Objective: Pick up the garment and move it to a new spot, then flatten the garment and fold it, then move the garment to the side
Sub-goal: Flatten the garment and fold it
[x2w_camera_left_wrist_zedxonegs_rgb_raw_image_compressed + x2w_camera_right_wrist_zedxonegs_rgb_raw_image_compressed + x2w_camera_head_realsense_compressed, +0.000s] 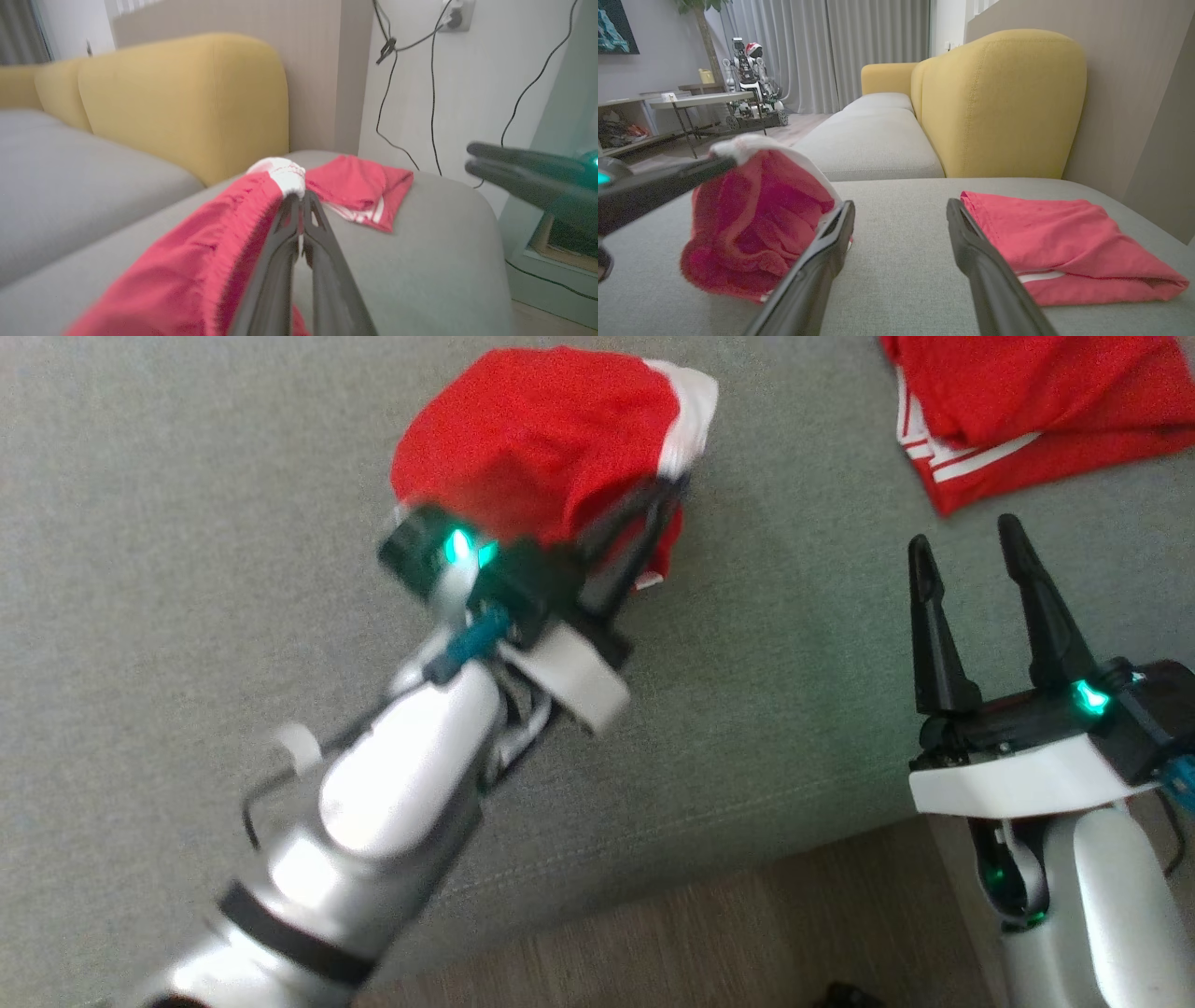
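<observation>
Two claws in view: L claw (pixel 299 200) shut tight on white waistband (pixel 695 406) of red garment (pixel 532 429), which hangs bunched from it over grey sofa cushion (pixel 187 569), approx mid-cushion; R claw (pixel 966 537) wide open, empty, near cushion's front edge, apart from garment; 2nd red garment (pixel 1036 401) lies folded at cushion's far-right corner; yellow backrest (pixel 999 102) behind.

Head view: bright, soft, even light. Faint shadows on sofa (pixel 187 569). Left gripper (pixel 674 490) smeared by motion blur. Green lamps (pixel 457 546) flare.

Left wrist view: pale daylight. Garment (pixel 196 261) blurred near lens. Right gripper (pixel 468 158) soft at frame edge.

Right wrist view: dimmer room, curtains (pixel 859 51) glowing from behind. Fingers (pixel 822 261) out of focus. Mild wide-angle stretch at edges.
</observation>
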Motion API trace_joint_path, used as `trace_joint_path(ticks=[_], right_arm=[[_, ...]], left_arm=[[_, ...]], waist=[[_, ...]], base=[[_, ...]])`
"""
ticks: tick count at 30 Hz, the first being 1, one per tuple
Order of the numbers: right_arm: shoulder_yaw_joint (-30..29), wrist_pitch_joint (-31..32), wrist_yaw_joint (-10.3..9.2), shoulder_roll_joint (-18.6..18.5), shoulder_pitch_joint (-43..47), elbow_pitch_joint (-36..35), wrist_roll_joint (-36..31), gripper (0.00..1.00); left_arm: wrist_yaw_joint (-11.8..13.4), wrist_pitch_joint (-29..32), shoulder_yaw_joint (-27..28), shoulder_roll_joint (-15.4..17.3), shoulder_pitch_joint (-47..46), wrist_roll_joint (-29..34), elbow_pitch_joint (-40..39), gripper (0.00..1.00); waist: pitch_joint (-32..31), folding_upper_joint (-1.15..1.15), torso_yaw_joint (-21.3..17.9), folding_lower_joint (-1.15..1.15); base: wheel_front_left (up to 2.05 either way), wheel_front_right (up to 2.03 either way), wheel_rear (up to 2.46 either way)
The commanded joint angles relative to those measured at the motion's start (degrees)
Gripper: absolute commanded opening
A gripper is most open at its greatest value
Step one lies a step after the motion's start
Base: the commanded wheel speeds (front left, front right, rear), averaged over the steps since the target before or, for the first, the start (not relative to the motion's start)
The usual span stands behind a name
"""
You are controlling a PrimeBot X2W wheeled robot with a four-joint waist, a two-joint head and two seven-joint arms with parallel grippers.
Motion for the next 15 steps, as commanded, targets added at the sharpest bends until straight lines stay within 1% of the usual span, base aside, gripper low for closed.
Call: trace_joint_path(ticks=[1, 3, 4, 6, 8, 11, 15], right_arm=[[1.5, -0.4, -0.02, -0.5, 0.1, -1.5, 0.5, 1.0], [1.5, -0.4, -0.02, -0.5, 0.4, -1.3, 0.8, 1.0], [1.2, -0.4, -0.02, -0.5, 0.9, -1.1, 0.9, 1.0], [0.8, -0.4, -0.02, -0.5, 1.3, -1.5, 1.4, 1.0], [0.4, -0.4, -0.02, -0.5, 1.8, -1.8, 1.4, 1.0], [-0.7, -0.4, -0.02, -0.5, 2.6, -2.6, 1.3, 1.0], [-1.1, -0.4, -0.02, -0.5, 3.9, -2.8, 1.2, 1.0]], left_arm=[[-0.6, -0.3, 1.9, 1.1, -5.7, 0.8, -2.9, 0.0], [-1.0, -0.3, 1.5, 2.4, -9.4, 1.0, -3.5, 0.0], [-1.2, -0.3, 0.8, 3.9, -12.8, 0.7, -4.7, 0.0], [-1.3, -0.3, -0.4, 5.8, -15.3, -0.7, -6.7, 0.0], [-1.3, -0.3, -0.6, 8.7, -15.9, -3.1, -9.4, 0.0], [-1.2, 0.4, 1.5, 14.3, -11.9, -6.6, -13.0, 0.0], [0.8, 3.4, 4.7, 22.1, 0.6, -11.6, -18.0, 0.0]], waist=[[-2.0, 0.0, -0.1, 0.0], [-3.3, 0.0, -0.2, 0.0], [-4.4, 0.0, 0.0, 0.0], [-5.4, 0.0, 0.3, 0.0], [-6.2, 0.0, 0.7, 0.0], [-6.7, 0.0, 1.9, 0.0], [-5.8, 0.0, 4.5, 0.0]], base=[[0.0, 0.0, 0.0], [0.0, 0.0, 0.0], [0.0, 0.0, 0.0], [0.0, 0.0, 0.0], [0.0, 0.0, 0.0], [0.0, 0.0, 0.0], [0.0, 0.0, 0.0]])
